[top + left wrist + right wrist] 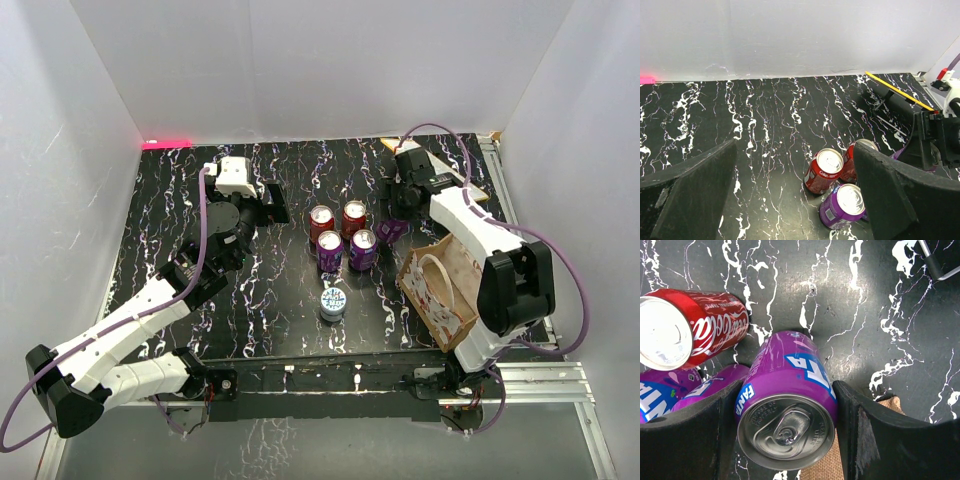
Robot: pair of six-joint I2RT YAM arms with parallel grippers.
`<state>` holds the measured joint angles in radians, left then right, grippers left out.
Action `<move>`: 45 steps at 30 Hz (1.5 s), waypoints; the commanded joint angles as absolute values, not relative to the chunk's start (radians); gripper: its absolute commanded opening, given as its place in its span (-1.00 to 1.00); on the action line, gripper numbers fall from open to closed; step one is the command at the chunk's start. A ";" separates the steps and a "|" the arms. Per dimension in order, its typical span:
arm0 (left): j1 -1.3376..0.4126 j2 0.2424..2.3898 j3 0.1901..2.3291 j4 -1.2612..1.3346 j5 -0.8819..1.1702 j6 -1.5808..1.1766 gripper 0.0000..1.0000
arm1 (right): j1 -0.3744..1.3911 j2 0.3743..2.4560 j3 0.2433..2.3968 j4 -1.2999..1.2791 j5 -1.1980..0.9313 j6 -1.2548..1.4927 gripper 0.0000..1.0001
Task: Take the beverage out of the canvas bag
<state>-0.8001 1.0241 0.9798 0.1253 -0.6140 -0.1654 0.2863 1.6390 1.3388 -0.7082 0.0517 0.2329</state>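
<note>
While the left gripper [790,195] hangs over the marbled table [250,290] with its fingers wide apart, the right gripper [398,226] is clamped on a purple Fanta can [787,385], both pads pressed to its sides! That can is outside the canvas bag [447,312], just off the bag's ten o'clock corner; whether it touches the table, I cannot tell. The bag stands at the table's four o'clock, mouth up, with a cream handle [440,272] looped across it. At nine o'clock from the held can are two red cola cans [321,218] and two purple cans [329,250], and a short tub with a blue-and-white lid [333,302] stands alone at their six.
</note>
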 commanded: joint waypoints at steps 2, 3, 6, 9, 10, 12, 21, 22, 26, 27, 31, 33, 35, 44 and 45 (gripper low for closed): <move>-0.803 1.004 1.004 0.138 -0.630 -0.155 0.95 | 0.299 1.669 1.436 -0.634 0.104 0.216 -0.74; -0.803 1.004 1.004 0.138 -0.630 -0.155 0.94 | 0.300 1.680 1.440 -0.637 0.108 0.214 -0.73; -0.803 1.003 1.004 0.138 -0.632 -0.156 0.94 | 0.305 1.704 1.448 -0.644 0.116 0.211 -0.69; -0.804 1.005 1.004 0.138 -0.631 -0.155 0.94 | 0.309 1.725 1.452 -0.649 0.119 0.210 -0.65; -0.804 1.004 1.004 0.138 -0.631 -0.155 0.95 | 0.310 1.730 1.453 -0.649 0.120 0.209 -0.65; -0.804 1.005 1.004 0.138 -0.631 -0.155 0.94 | 0.314 1.739 1.453 -0.649 0.118 0.207 -0.62; -0.804 1.005 1.004 0.138 -0.632 -0.156 0.94 | 0.328 1.789 1.457 -0.650 0.117 0.202 -0.35; -0.804 1.005 1.005 0.138 -0.632 -0.155 0.94 | 0.329 1.791 1.457 -0.649 0.117 0.202 -0.31; -0.803 1.004 1.005 0.138 -0.631 -0.155 0.95 | 0.331 1.793 1.453 -0.651 0.124 0.204 -0.11; -0.804 1.004 1.005 0.138 -0.632 -0.155 0.95 | 0.331 1.793 1.452 -0.650 0.127 0.206 -0.06; -0.803 1.004 1.004 0.138 -0.632 -0.155 0.94 | 0.333 1.778 1.457 -0.659 0.143 0.209 0.22; -0.804 1.005 1.005 0.138 -0.630 -0.156 0.94 | 0.332 1.764 1.459 -0.660 0.153 0.209 0.31; -0.804 1.006 1.004 0.138 -0.629 -0.158 0.94 | 0.333 1.752 1.463 -0.663 0.163 0.210 0.37; -0.803 1.014 1.004 0.138 -0.624 -0.158 0.94 | 0.334 1.646 1.416 -0.661 0.145 0.223 0.68; -0.804 1.017 1.004 0.138 -0.624 -0.159 0.94 | 0.334 1.632 1.406 -0.665 0.144 0.227 0.70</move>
